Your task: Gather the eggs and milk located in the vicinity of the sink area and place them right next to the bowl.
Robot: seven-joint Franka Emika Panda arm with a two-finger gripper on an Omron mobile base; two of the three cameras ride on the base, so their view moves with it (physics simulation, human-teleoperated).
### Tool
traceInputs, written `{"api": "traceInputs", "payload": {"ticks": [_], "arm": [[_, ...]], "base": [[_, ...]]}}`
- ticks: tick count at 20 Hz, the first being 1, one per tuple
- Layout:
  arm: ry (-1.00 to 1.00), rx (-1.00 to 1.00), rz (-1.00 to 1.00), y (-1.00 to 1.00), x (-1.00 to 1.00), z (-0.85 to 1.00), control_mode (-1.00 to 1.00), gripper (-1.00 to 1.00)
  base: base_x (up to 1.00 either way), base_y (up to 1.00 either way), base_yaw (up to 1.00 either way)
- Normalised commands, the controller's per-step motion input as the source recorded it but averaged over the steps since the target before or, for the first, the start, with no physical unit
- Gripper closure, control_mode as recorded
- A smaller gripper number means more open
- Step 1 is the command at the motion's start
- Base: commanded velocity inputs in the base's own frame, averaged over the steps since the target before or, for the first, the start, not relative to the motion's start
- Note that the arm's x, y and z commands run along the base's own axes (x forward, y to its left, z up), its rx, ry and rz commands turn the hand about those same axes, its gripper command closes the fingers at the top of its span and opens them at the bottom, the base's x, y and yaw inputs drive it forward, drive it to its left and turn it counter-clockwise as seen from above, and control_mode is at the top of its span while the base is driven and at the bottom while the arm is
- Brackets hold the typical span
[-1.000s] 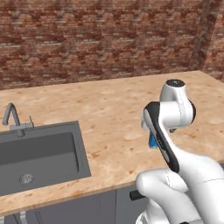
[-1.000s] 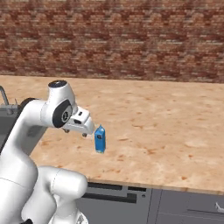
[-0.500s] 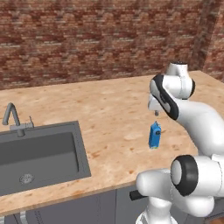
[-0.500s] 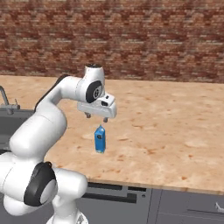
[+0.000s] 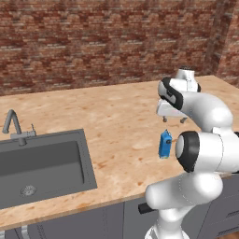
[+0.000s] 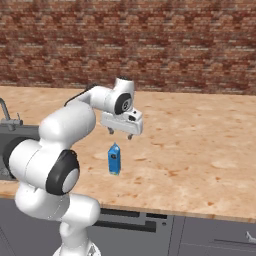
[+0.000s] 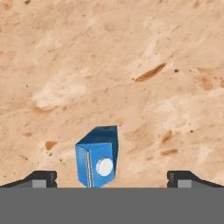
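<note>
The milk is a small blue carton standing upright on the counter, right of the sink; it also stands near the counter's front edge in the right base view. My gripper hangs open a little above and just behind the carton, touching nothing. The hand view looks down on the milk, low between the wide-apart fingertips of the gripper. The eggs and the bowl are out of view.
The sink's curved tap rises at the basin's back left. A brick wall closes the back of the speckled counter. The counter's front edge runs just in front of the carton.
The arm has unfolded and swung the gripper from the sink side of the milk to a spot above it. The jaws stayed open. The carton has not moved.
</note>
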Motion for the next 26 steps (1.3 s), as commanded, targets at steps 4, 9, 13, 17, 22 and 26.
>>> {"api": "traceInputs", "payload": {"ticks": [4,9,13,17,22,26], "arm": [[0.00,0.00,0.00,0.06,0.20,-0.53,-1.00,-1.00],[0.00,0.00,0.00,0.05,-0.11,-0.05,-1.00,-1.00],[0.00,0.00,0.00,0.09,-0.32,0.00,-1.00,-1.00],[0.00,0.00,0.00,0.16,-0.36,0.00,-1.00,-1.00],[0.00,0.00,0.00,0.16,0.04,0.00,-1.00,-1.00],[0.00,-0.02,0.00,0.05,0.00,-0.01,-1.00,-1.00]], "base": [[0.00,0.00,0.00],[0.00,0.00,0.00],[0.00,0.00,0.00],[0.00,0.00,0.00],[0.00,0.00,0.00],[0.00,0.00,0.00]]}}
